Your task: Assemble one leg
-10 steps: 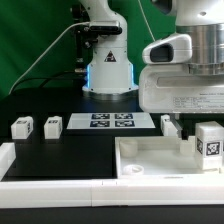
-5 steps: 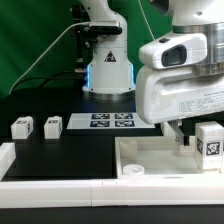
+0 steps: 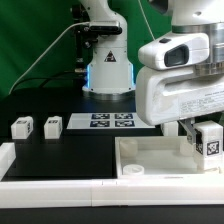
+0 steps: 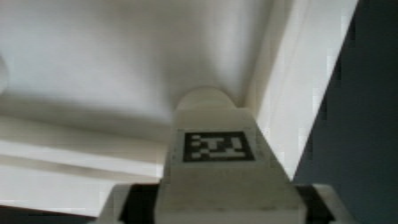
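Observation:
A leg (image 3: 208, 140), a small white block with a black-and-white tag, stands upright on the right part of the large white tray-like piece (image 3: 150, 158). My gripper (image 3: 200, 133) reaches down around it from above. In the wrist view the leg (image 4: 217, 150) fills the space between my fingers (image 4: 128, 205), tag facing the camera, with the tray's (image 4: 89, 80) white wall behind it. The gripper (image 4: 217, 208) looks shut on the leg. Two more legs (image 3: 20, 128) (image 3: 52, 126) lie on the black table at the exterior view's left.
The marker board (image 3: 110, 121) lies flat in the middle, in front of the robot's base (image 3: 108, 72). A white raised border (image 3: 60, 166) runs along the table's front and left edge. The arm's bulky hand hides part of the table behind the tray.
The hand has turned over the tray. Its fingers have closed on the leg. The leg has barely shifted.

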